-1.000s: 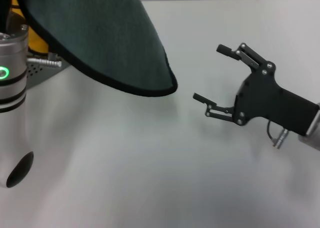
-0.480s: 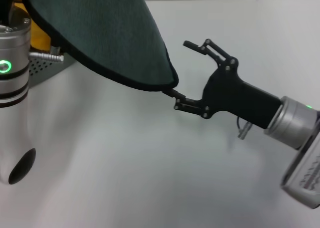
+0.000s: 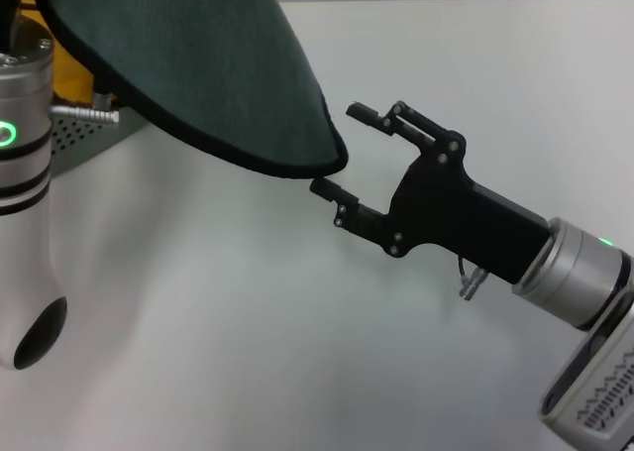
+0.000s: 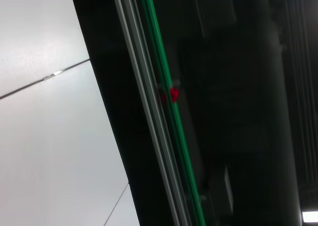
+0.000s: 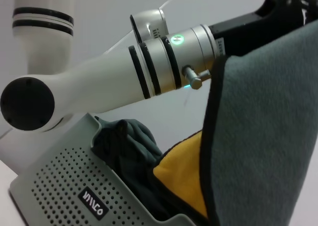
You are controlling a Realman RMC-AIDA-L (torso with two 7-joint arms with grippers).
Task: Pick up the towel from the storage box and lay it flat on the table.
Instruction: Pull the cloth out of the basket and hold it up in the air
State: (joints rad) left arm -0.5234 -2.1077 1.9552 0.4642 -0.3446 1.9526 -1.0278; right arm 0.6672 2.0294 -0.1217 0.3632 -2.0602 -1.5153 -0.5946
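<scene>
The towel [image 3: 218, 64] hangs in the air at the upper left of the head view, dark green side showing, black edging along its lower rim. Its top runs out of that view. In the right wrist view the towel [image 5: 268, 126] hangs from my left gripper [image 5: 280, 10], and its mustard-yellow side [image 5: 184, 181] trails into the storage box [image 5: 59, 186]. My right gripper [image 3: 338, 147] is open, with its fingers on either side of the towel's lowest corner. The grey perforated box [image 3: 84, 144] stands at the left on the white table [image 3: 248, 322].
My left arm's white forearm [image 3: 25, 173] stands at the left edge, in front of the box. Another dark cloth [image 5: 124, 141] lies inside the box. The left wrist view shows only a dark structure and a pale wall.
My right gripper has moved left and a little toward the towel, from well apart to straddling its lowest corner. The towel and left arm have hardly moved.
</scene>
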